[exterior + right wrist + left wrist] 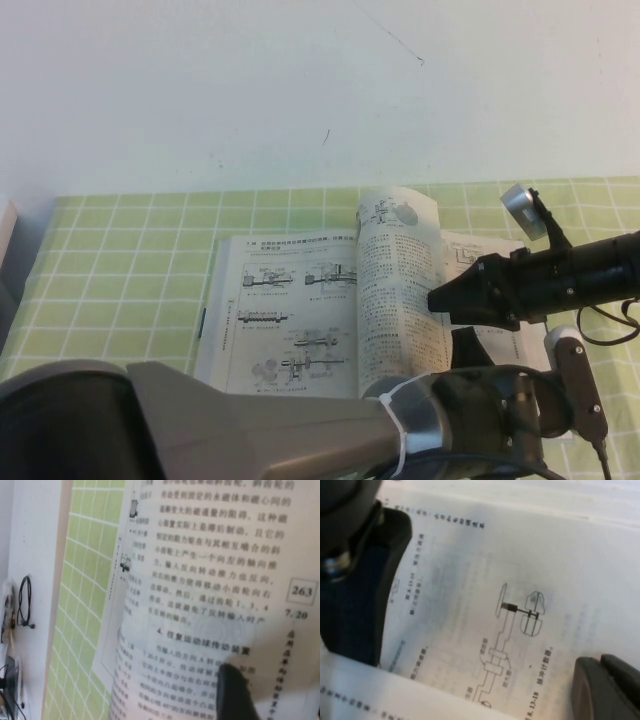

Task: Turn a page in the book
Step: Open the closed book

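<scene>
Table (110, 270), green grid cloth, white wall behind. The book (285, 310) lies open flat near the middle of the table, spine running away from the robot; left-hand side shows machine diagrams and text.

The page (400, 290) stands lifted above the spine, curled, its top edge bending over toward the left; the side facing the camera carries two text columns under a round gear picture. In the right wrist view the same page (200, 605) fills the frame, dense print, number 263 near one edge.

Left arm enters from the near left edge and crosses low in front of the book. Left gripper (520, 385) sits over the near right part of the book, right of the lifted page. In its wrist view the fingers (605, 690) are spread wide apart, released, with a diagram leaf between them.

Right gripper (438, 300) comes in from the right, tip at the right face of the lifted page. Only one dark finger (235, 692) shows against the paper; cannot tell whether this claw is released or clenched
</scene>
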`<state>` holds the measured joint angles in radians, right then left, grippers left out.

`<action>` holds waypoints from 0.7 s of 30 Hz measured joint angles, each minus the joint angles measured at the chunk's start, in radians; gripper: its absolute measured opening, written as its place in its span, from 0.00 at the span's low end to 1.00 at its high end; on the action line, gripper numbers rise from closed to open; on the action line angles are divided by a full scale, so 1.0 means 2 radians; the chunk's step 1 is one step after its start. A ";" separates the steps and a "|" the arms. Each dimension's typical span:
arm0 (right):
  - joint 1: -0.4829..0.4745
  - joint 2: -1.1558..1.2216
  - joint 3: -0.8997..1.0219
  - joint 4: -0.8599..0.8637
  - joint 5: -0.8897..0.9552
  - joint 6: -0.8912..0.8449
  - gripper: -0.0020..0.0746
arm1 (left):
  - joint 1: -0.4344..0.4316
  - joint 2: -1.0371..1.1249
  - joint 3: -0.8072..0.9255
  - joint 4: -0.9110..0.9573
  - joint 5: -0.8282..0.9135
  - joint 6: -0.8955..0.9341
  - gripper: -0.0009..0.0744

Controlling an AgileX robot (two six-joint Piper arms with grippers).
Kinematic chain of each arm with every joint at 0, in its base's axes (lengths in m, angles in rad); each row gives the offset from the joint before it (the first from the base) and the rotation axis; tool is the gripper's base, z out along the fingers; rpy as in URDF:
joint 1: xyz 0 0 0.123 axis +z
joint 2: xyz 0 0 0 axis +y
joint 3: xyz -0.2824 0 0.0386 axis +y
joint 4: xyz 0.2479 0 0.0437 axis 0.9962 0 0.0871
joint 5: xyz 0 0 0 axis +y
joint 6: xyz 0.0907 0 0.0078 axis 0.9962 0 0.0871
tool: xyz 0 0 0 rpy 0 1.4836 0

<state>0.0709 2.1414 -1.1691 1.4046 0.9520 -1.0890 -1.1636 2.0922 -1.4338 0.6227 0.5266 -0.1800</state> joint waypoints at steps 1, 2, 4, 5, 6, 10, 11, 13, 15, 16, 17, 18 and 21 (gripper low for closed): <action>0.000 0.000 0.000 -0.001 0.000 0.000 0.47 | 0.000 0.003 0.000 0.005 -0.002 0.000 0.01; 0.000 0.000 0.000 -0.001 0.000 0.000 0.47 | 0.000 0.004 0.000 0.009 -0.004 0.000 0.01; 0.000 0.000 0.000 -0.003 0.000 0.000 0.47 | 0.001 0.007 0.000 0.012 -0.010 0.000 0.01; 0.000 0.000 0.000 -0.003 0.002 0.000 0.47 | 0.003 0.008 0.000 0.012 -0.012 0.000 0.01; 0.000 0.000 0.000 -0.003 0.002 0.000 0.47 | 0.005 0.008 -0.001 0.009 -0.014 0.000 0.01; 0.000 0.000 0.000 -0.003 0.002 0.000 0.47 | 0.010 0.009 -0.004 -0.012 -0.016 -0.001 0.01; 0.000 0.000 0.000 -0.003 0.003 0.000 0.47 | 0.011 0.009 -0.004 -0.017 -0.016 0.001 0.01; 0.000 0.000 0.000 -0.003 0.005 0.000 0.47 | 0.014 0.009 -0.004 -0.027 -0.016 0.003 0.01; 0.000 0.000 0.000 -0.004 0.008 0.000 0.47 | 0.015 0.009 -0.005 -0.033 -0.016 0.003 0.01; 0.000 0.000 0.000 -0.004 0.008 0.000 0.47 | 0.015 0.009 -0.005 -0.034 -0.016 0.003 0.01; 0.000 0.000 0.000 -0.004 0.010 0.000 0.47 | 0.015 0.009 -0.005 -0.035 -0.015 0.003 0.01; 0.000 0.000 0.000 -0.004 0.011 0.000 0.47 | 0.015 0.009 -0.005 -0.035 -0.015 0.003 0.01; 0.000 0.000 0.000 -0.004 0.014 -0.009 0.48 | 0.016 0.009 -0.005 -0.037 -0.015 0.003 0.01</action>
<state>0.0709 2.1414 -1.1691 1.3959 0.9808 -1.1080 -1.1311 2.1094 -1.4431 0.5484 0.4969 -0.1733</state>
